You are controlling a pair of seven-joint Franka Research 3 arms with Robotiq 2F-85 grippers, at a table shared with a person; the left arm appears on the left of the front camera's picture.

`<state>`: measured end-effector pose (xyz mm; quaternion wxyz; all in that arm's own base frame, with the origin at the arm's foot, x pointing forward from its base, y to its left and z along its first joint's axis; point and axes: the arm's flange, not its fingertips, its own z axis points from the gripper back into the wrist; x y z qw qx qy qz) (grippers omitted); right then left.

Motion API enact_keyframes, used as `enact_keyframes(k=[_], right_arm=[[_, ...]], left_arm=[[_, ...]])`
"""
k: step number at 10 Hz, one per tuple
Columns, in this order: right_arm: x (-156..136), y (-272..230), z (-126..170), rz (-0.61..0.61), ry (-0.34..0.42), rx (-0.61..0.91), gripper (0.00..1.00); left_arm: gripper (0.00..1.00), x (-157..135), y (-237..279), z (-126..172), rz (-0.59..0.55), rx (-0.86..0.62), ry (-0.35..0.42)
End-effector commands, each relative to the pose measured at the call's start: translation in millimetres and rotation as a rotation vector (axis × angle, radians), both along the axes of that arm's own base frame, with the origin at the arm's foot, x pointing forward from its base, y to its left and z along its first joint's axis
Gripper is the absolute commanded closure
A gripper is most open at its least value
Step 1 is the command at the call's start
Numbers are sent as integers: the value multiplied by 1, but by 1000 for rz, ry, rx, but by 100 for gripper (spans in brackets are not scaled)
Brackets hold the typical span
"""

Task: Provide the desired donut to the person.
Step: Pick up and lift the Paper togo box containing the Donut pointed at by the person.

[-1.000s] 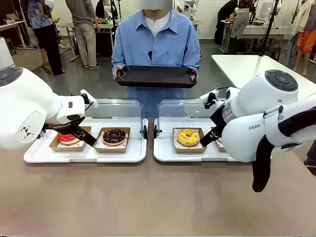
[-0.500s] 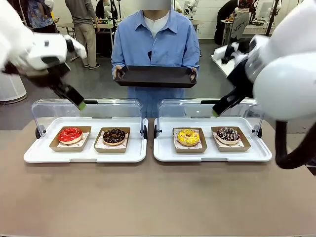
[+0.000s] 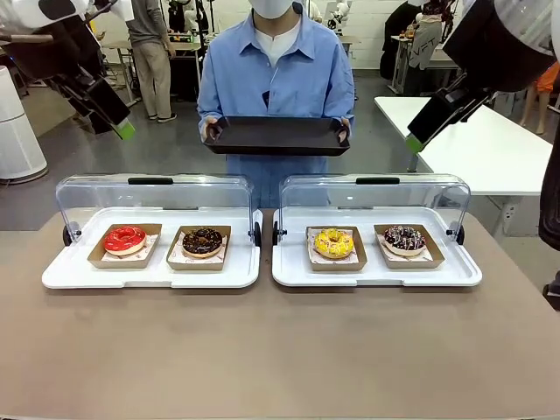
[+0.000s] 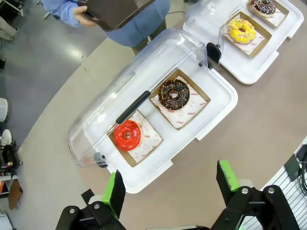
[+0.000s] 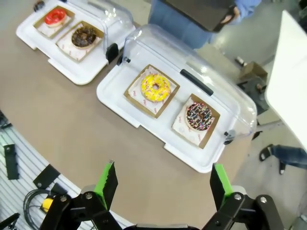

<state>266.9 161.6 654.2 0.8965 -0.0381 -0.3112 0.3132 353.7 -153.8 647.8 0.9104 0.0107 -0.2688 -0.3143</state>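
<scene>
Grey floor [image 3: 166, 149]; a white table [image 3: 507, 157] stands at right; white tiled wall [image 3: 372, 17] far behind.

red donut [image 3: 124, 238], chocolate donut [image 3: 202, 240], yellow donut [image 3: 333, 242] and sprinkled donut [image 3: 404, 236] lie flat in a row before the standing person [image 3: 276, 74].

Brown table [image 3: 280, 359], with 2 white trays directly on it: left tray [image 3: 149, 278] and right tray [image 3: 376, 278], side by side, just apart. Clear lids [image 3: 153, 197] raised at far edges.
</scene>
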Motion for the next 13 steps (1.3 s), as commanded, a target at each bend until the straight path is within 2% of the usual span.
enact_keyframes(k=[1, 6, 7, 9, 12, 13], right_arm=[[2, 0, -2, 7, 13, 2, 0], [1, 0, -1, 0, 4, 0, 0], [16, -28, -9, 208, 30, 79, 0], [38, -63, -25, 476, 112, 238, 0], [59, -100, -42, 681, 76, 422, 0], [64, -115, -49, 725, 47, 472, 0]], left_arm=[[0, 1, -2, -8, -11, 0, 16], [0, 2, -1, -6, -2, 4, 13], [0, 20, 19, -9, -43, -79, 68], [0, 35, 45, -14, -317, -253, 207], [0, 51, 79, -16, -474, -370, 284], [0, 52, 96, -17, -536, -409, 270]])
